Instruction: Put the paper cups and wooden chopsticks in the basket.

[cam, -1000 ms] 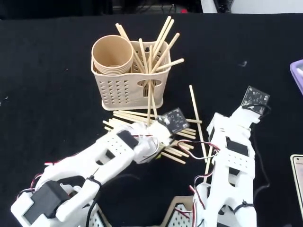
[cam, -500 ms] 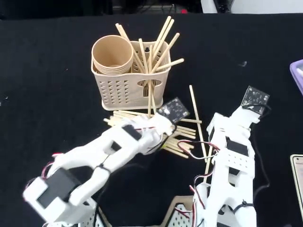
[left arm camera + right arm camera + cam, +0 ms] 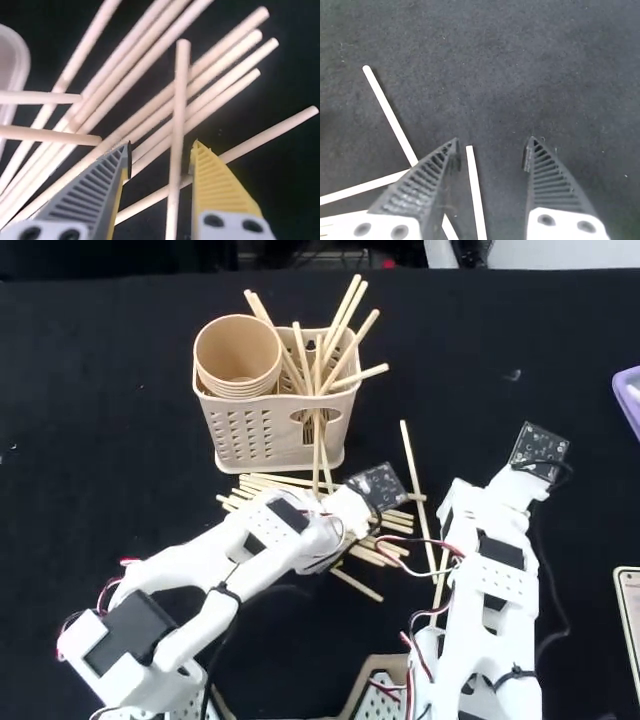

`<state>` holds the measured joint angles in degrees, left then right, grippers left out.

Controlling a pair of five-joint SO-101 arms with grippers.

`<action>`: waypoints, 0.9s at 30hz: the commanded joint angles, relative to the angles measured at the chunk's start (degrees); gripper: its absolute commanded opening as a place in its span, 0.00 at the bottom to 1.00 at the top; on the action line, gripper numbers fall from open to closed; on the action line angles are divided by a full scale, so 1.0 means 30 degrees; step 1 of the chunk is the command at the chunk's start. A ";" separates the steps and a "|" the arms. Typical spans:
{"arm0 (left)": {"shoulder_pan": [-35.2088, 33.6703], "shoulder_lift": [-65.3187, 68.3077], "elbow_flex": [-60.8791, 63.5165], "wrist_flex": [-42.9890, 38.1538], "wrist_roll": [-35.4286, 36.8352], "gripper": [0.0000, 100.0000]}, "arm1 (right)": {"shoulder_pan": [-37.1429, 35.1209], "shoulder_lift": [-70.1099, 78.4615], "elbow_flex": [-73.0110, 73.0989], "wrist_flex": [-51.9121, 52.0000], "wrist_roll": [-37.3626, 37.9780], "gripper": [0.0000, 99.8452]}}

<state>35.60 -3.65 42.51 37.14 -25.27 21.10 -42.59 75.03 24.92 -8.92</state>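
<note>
A cream slotted basket (image 3: 272, 428) stands at the back of the black table, holding stacked paper cups (image 3: 237, 355) and several upright wooden chopsticks (image 3: 335, 335). More chopsticks (image 3: 395, 522) lie in a loose pile in front of it. The left arm (image 3: 270, 535) hangs over that pile. My left gripper (image 3: 161, 152) is open just above the sticks, with one chopstick (image 3: 178, 115) running between its grey and yellow fingers. My right gripper (image 3: 492, 147) is open over bare cloth, a chopstick end (image 3: 473, 185) lying close to one finger.
The right arm (image 3: 495, 560) stands to the right of the pile. A lone chopstick (image 3: 415, 485) lies angled between the two arms. At the table's right edge are a purple thing (image 3: 630, 400) and a tan object (image 3: 630, 610).
The left arm swung its wrist toward the basket and then a little right over the pile, nudging loose sticks. The right arm stayed still.
</note>
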 commanded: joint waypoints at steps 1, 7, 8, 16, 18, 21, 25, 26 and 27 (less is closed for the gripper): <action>0.0220 0.0088 -0.0249 0.0733 -0.0293 0.21 | 0.0205 -0.0015 -0.0806 -0.0410 -0.0176 0.21; 0.0249 0.0088 -0.0220 0.0850 -0.0234 0.14 | 0.0205 -0.0015 -0.0806 -0.0410 -0.0176 0.21; 0.0249 0.0088 -0.0220 0.0850 -0.0264 0.10 | 0.0205 -0.0015 -0.0806 -0.0410 -0.0176 0.21; 0.0278 -0.0088 -0.0249 0.0850 -0.0205 0.03 | 0.0205 0.0015 -0.0806 -0.0410 -0.0176 0.21; 0.0278 -0.0117 -0.0249 0.0879 -0.0205 0.03 | 0.0205 0.0015 -0.0806 -0.0410 -0.0176 0.21; 0.0425 -0.0117 -0.0044 0.0967 -0.0205 0.03 | 0.0205 0.0015 -0.0806 -0.0410 -0.0176 0.21; 0.0777 -0.0117 -0.0601 0.2579 -0.0293 0.03 | 0.0205 -0.0015 -0.0806 -0.0440 -0.0176 0.21; 0.0806 -0.0117 -0.0894 0.2930 -0.0293 0.03 | 0.0205 -0.0015 -0.0806 -0.0440 -0.0176 0.21; 0.0806 -0.0117 -0.1187 0.3282 -0.0322 0.03 | 0.0205 -0.0015 -0.0806 -0.0440 -0.0176 0.21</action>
<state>37.27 -3.56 42.15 43.91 -25.89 21.10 -42.59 75.03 24.92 -8.92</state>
